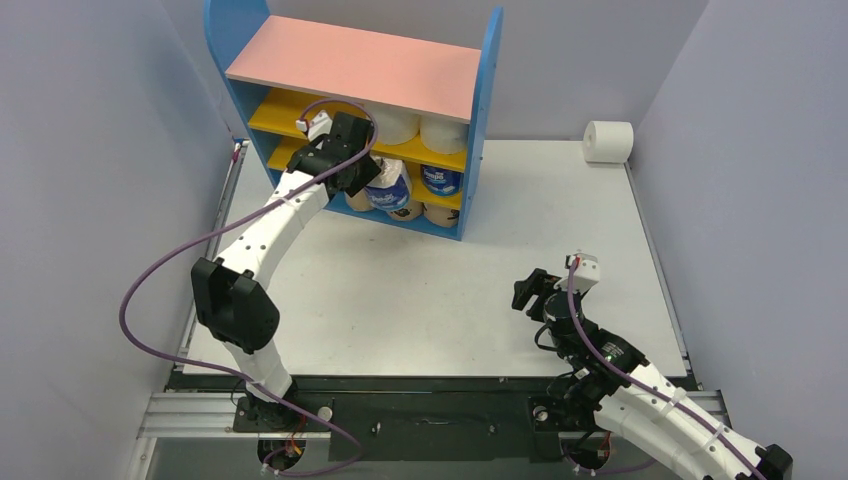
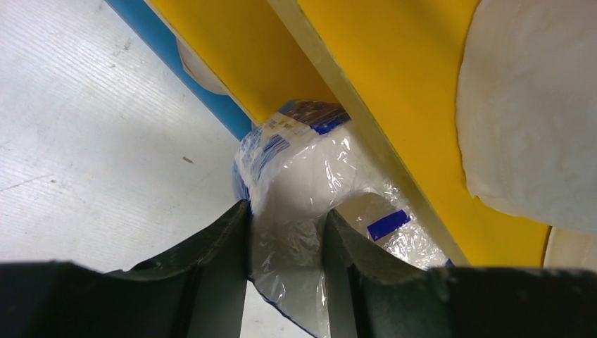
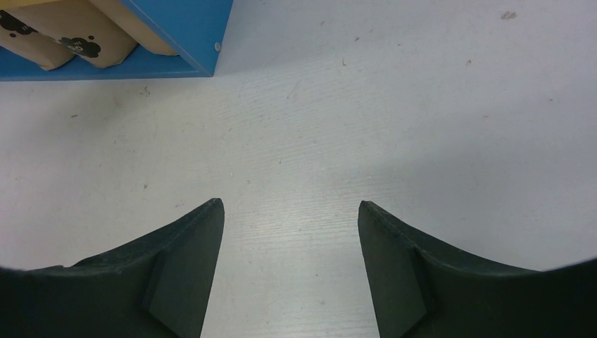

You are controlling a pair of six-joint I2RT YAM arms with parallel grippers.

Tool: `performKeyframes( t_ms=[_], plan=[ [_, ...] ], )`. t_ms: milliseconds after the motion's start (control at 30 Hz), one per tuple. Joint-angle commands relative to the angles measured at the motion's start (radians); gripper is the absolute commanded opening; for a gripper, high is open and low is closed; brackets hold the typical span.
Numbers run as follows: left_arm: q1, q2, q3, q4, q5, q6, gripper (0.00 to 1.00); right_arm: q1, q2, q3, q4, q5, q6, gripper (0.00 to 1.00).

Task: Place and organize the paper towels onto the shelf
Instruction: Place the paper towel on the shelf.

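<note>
White table (image 1: pixel 420 290), blue-wrapped roll (image 1: pixel 388 185), label (image 2: pixel 281 134) unreadable

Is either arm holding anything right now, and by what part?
The left gripper holds a blue-wrapped roll, its fingers pinching the plastic-wrapped near end at the front of the shelf. The right gripper is open, holding nothing.

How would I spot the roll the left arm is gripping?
Find the blue-sided shelf with the pink top, at the table's far side. At its front, the left gripper pinches a white roll in clear, blue-printed wrap. Unlike the other wrapped roll beside it, it alone sits between black fingers.
</note>
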Motion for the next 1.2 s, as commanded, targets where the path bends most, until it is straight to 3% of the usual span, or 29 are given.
performKeyframes(
  t_ms=[0, 333, 1167],
  plan=[
    [-0.006, -0.019, -0.002, 0.115, 0.017, -0.05, 0.35, -0.006, -0.005, -0.001, 0.018, 0.033, -0.001, 0.65],
    [-0.008, -0.04, -0.053, 0.172, 0.035, -0.049, 0.53, -0.007, -0.003, 0.0, 0.017, 0.032, -0.001, 0.66],
    [0.0, -0.145, -0.198, 0.357, 0.124, -0.04, 0.61, -0.006, -0.011, -0.003, 0.017, 0.023, -0.001, 0.65]
  ],
)
